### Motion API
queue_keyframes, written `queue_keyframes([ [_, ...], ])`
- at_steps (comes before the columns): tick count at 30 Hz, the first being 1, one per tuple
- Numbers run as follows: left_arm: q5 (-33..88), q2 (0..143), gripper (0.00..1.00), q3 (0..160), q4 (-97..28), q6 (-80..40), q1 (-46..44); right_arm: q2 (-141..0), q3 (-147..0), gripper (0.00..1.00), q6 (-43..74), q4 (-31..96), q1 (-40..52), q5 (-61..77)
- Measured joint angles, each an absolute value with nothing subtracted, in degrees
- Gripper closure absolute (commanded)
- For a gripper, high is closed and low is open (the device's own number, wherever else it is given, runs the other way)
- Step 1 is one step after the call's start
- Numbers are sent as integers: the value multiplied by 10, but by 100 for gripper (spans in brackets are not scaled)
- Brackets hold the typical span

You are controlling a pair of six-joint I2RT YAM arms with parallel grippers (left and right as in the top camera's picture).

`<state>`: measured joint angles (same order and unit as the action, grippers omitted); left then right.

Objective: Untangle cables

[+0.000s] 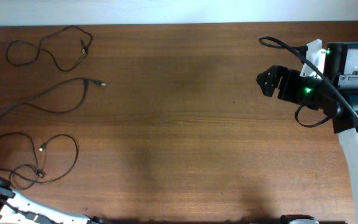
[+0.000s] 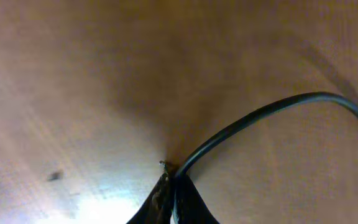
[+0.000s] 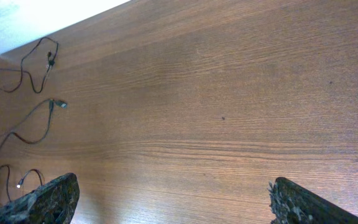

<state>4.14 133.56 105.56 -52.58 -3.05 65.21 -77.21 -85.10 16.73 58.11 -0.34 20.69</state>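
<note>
Left gripper [image 2: 173, 182] is clamped on the near cable [image 2: 247, 121]. The strand exits right at the fingertips and arcs off to its right, with the tips down low against the table [image 2: 73, 74]. Which of the three it is I'm judging from overhead: that loop lies right beside the left arm, and the other two lie further out ahead of it. A low pinch makes sense, since a cord this thin has to be caught at the surface or it slips out. Middle cable [image 3: 56, 103] and far cable [image 3: 50, 57] lie as separate wavy strands with no crossings between them that I can see, so the bundle looks already split. My read is that this grip is for dragging the last strand clear or straightening it. Right gripper [image 1: 265, 81] has its jaws spread wide and holds nothing. All the cables are well apart from it, across the table. It's probably parked there to keep out of the left arm's way.
</note>
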Motion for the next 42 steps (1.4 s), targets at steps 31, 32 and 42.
queue_keyframes([
  [31,152,1313,1,1192,-651,-28,607,-772,-851,1,167,581,-3,207],
  [32,168,1310,1,1197,-650,-28,600,-772,-851,2,167,582,-3,207],
  [42,401,1265,1,1210,-690,-35,481,-772,-851,2,167,604,-3,227],
])
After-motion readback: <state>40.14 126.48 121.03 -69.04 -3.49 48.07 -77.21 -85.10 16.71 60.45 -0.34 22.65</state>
